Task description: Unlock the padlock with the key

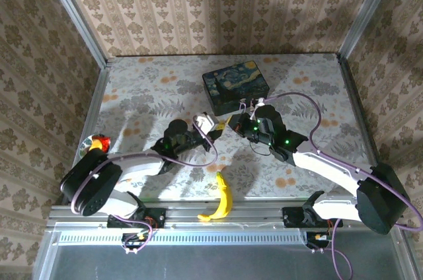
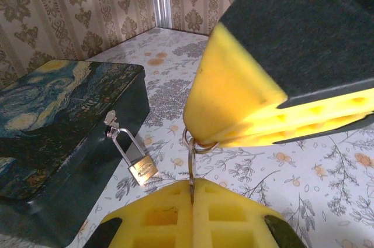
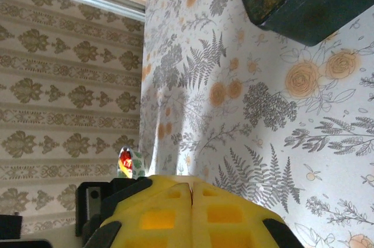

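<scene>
The key (image 2: pixel 191 169) is a thin sliver of pale metal with a small wire ring at its head. We judge it light, stiff and slippery, quick to pivot or slide between soft foam. Our left hand (image 2: pixel 191 207) is closed tight on its lower end, and the shank and ring stand up out of the seam between the yellow pads. We cannot tell whether the buried end is the blade. If it is, we think the better hold is at the head, leaving the blade free.

Our right hand (image 3: pixel 191 201) is also fully closed, with nothing visible between its pads in its own view. From the left wrist, one of those pads (image 2: pixel 245 102) lies against the ring, but we cannot tell whether it grips the ring.

The key is held above the tabletop (image 2: pixel 304 172), near the padlock (image 2: pixel 142 168) but apart from it. The padlock is a tiny brass body on a long, thin silver shackle, hanging tilted from the clasp (image 2: pixel 111 120) on the front of the painted box (image 2: pixel 52 113). It looks light and free to swing, so we expect it to need steadying by the body.
</scene>
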{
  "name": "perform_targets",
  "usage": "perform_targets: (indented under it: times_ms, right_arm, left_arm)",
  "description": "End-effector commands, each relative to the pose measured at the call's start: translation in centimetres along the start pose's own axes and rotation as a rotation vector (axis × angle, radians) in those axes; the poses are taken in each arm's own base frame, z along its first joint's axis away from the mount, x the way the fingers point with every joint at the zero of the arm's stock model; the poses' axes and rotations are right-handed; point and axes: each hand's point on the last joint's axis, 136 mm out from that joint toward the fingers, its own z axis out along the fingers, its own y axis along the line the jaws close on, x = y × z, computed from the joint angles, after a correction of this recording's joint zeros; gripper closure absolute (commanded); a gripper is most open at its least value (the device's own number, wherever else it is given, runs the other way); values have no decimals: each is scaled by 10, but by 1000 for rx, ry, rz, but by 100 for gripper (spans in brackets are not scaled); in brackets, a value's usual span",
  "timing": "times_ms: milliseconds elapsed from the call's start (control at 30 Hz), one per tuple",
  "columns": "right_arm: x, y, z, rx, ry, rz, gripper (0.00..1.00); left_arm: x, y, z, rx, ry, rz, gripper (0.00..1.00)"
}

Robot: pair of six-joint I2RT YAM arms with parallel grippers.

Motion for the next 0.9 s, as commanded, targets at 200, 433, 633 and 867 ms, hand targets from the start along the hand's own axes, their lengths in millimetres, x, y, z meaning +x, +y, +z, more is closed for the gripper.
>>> perform_targets:
  times_ms: [200,433,633,867]
  right_arm:
    - [-5,2,2,20,9,-62,90]
    - [-5,12,0,-4,19,-104,81]
    - [-7,21,-9,-5,29,-205,75]
    - [28,52,-37,-151,219,-720,68]
  left_arm:
    - [11,-8,-26,49,100,58,100]
    - [16,-7,-34,70,121,67,100]
    - [16,-7,-44,97,141,70,100]
    - [19,-30,-61,257,246,114,100]
